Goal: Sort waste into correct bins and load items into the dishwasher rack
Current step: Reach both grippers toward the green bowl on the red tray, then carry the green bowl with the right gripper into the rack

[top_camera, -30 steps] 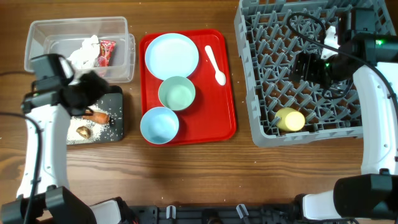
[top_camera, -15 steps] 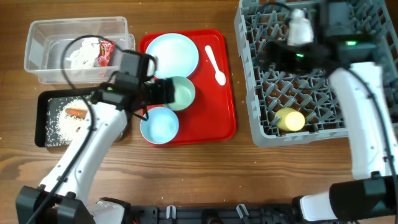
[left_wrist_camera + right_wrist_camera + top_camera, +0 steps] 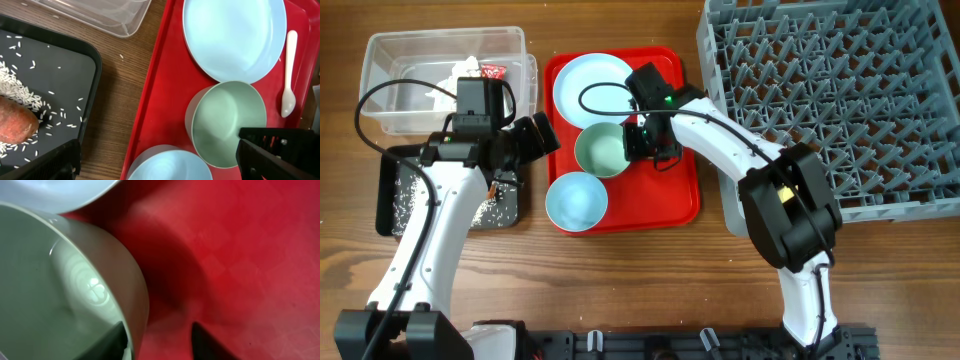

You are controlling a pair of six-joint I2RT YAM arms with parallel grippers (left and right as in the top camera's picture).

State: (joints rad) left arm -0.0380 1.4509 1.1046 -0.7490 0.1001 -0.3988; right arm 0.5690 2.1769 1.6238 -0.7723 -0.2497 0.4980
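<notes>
On the red tray (image 3: 675,190) lie a pale blue plate (image 3: 596,88), a pale green bowl (image 3: 602,150) and a pale blue bowl (image 3: 576,200). My right gripper (image 3: 642,140) straddles the green bowl's (image 3: 60,280) right rim, one finger inside the bowl and one outside. The outer finger stands apart from the wall, so the jaws are open. My left gripper (image 3: 160,160) hovers wide open over the tray's left edge, left of the green bowl. The clear tub (image 3: 390,60) holds tissue (image 3: 460,72) and a red wrapper (image 3: 492,72). The black tray (image 3: 395,200) holds rice and an orange stick (image 3: 15,120).
The grey dishwasher rack (image 3: 840,100) fills the right side of the table. A white spoon (image 3: 289,75) lies on the red tray to the right of the plate. Bare wood runs along the front edge.
My right arm swung from the rack to the red tray and its jaws narrowed around the green bowl's rim. My left gripper opened wider and drew back left. The yellow cup now barely shows in the rack.
</notes>
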